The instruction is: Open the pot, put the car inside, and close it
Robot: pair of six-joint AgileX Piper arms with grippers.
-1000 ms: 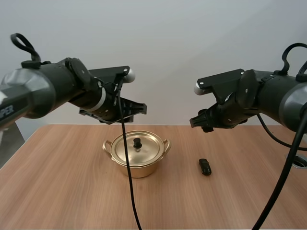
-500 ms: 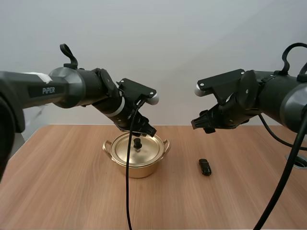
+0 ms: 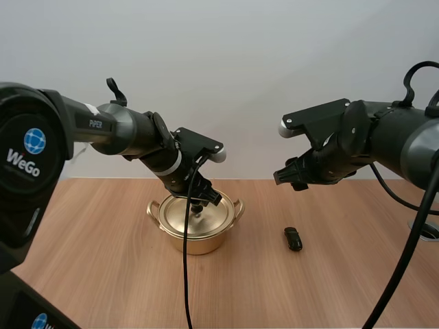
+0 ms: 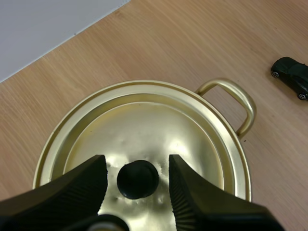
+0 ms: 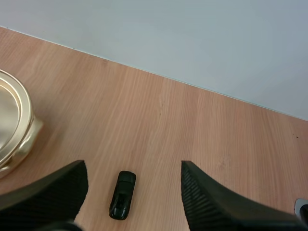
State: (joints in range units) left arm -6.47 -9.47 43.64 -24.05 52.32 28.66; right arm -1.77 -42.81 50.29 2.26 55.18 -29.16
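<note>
Straddling the black knob of the lid, the left gripper is seen with its fingers apart, a gap kept on each side (nothing is pinched). The lid is seated on the gold pot, set mid-table. The car, small and black, is found on the wood to the pot's right, well apart from it. The right gripper is held above the car, fingers spread wide around nothing. "PiPER" can be read on the left arm, "WeGo" on the black housing nearby.
</note>
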